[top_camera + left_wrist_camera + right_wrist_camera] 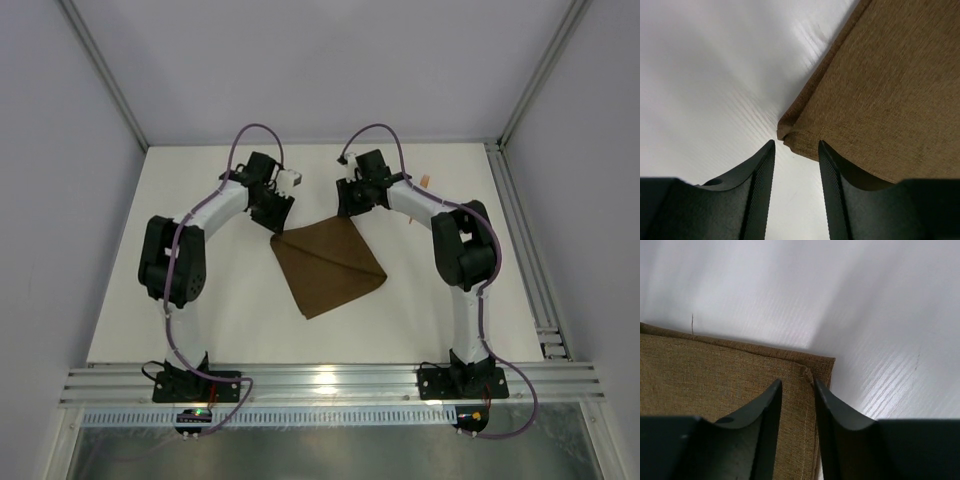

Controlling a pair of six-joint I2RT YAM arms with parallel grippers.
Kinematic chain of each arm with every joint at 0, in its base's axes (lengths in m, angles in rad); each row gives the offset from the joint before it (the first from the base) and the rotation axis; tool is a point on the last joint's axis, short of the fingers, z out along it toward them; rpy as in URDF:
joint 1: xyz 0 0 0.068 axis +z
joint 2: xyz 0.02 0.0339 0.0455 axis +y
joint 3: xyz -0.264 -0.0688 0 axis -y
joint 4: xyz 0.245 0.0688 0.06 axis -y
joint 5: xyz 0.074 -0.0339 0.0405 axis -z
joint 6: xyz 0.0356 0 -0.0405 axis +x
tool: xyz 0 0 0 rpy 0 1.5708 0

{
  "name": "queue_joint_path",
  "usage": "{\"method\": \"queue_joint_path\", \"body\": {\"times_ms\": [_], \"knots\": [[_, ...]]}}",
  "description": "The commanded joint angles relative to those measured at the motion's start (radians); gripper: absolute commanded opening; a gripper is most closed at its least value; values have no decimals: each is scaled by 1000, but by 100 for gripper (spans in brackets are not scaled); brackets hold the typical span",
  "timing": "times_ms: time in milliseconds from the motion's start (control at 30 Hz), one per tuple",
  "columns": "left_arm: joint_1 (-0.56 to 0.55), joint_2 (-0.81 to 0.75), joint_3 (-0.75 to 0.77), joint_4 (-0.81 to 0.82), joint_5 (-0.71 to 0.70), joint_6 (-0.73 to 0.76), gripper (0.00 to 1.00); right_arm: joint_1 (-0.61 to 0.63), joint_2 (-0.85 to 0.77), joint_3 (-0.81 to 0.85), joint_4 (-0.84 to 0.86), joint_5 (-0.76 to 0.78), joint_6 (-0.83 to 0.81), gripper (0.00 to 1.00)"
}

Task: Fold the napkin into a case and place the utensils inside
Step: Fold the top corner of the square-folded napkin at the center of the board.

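At corners of the napkin [330, 265], wrist views alone show left pincer [796, 143] and right pincer [797, 382] narrowly parted, empty.

left arm [215, 212]: your elbow juts outward, forearm angled in toward the middle
right arm [420, 205]: mirrored pose
left gripper [796, 142]: low, jaws apart
right gripper [797, 381]: low, jaws narrowly apart

Napkin [330, 265] flat on mid-table [200, 310], set cornerwise. At its far-left corner, left gripper [279, 218], one tip over the cloth's edge, the other just off it, corner lined up with the gap between them. Over its far corner, right gripper [350, 206], cloth under both tips. Far right, behind right arm [462, 250], utensil [426, 181], well apart from napkin.
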Motion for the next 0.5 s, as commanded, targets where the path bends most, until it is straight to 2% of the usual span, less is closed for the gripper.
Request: {"method": "queue_joint_path", "body": {"times_ms": [0, 133, 267, 367, 400, 467], "knots": [[-4, 11, 61, 27, 6, -13, 40, -1, 1, 42, -2, 30, 1, 42], [-5, 9, 86, 36, 7, -21, 27, -2, -112, 7, -1, 93, 18, 49], [-21, 20, 99, 52, -17, -27, 25, 24, -313, -202, 66, 200, 58, 50], [-33, 69, 118, 49, -46, -27, 24, 59, -437, -382, 117, 178, 90, 34], [-36, 81, 119, 46, -55, -27, 24, 64, -459, -424, 125, 158, 105, 21], [-41, 110, 116, 42, -78, -29, 22, 70, -496, -532, 159, 86, 141, 13]]}}
